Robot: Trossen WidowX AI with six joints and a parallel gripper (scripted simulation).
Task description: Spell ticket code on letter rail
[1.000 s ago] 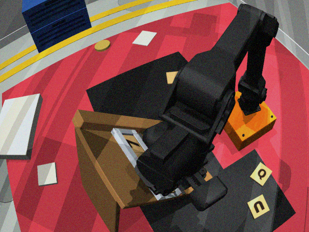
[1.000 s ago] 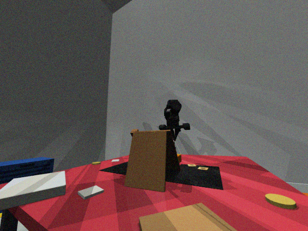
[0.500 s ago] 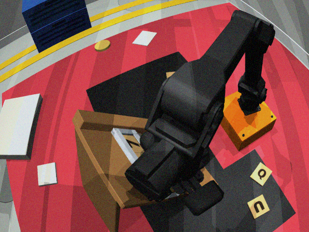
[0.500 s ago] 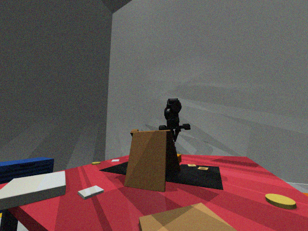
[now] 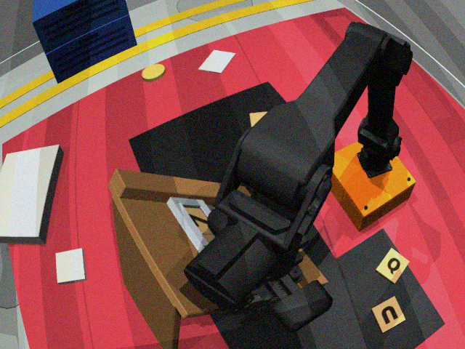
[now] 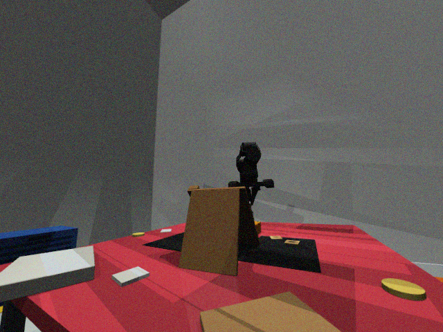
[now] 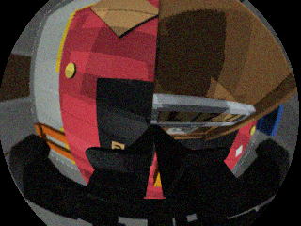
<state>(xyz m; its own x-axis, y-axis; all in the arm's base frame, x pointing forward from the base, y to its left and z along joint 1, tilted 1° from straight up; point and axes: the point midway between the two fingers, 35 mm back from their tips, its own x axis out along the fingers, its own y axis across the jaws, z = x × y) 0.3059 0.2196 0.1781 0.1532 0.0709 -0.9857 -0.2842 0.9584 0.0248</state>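
Red worktop (image 5: 90, 158) (image 6: 322, 257) (image 7: 85, 113) is carrying the brown board (image 5: 150, 225) (image 6: 211, 232) (image 7: 188, 47). From above I'm reading two loose tiles, Q (image 5: 392, 265) and U-like (image 5: 389, 314); the exterior view is hiding the board's face. The wrist view is showing dark-marked tiles sitting inside the smooth metallic rail (image 5: 187, 225) (image 7: 202, 103). My end effector (image 7: 153, 127) is pressing together, empty.

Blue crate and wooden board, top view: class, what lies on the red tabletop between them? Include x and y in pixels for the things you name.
Between the blue crate (image 5: 86, 41) and the wooden board (image 5: 150, 225) (image 6: 211, 232), the top view shows a round yellow disc (image 5: 152, 71).
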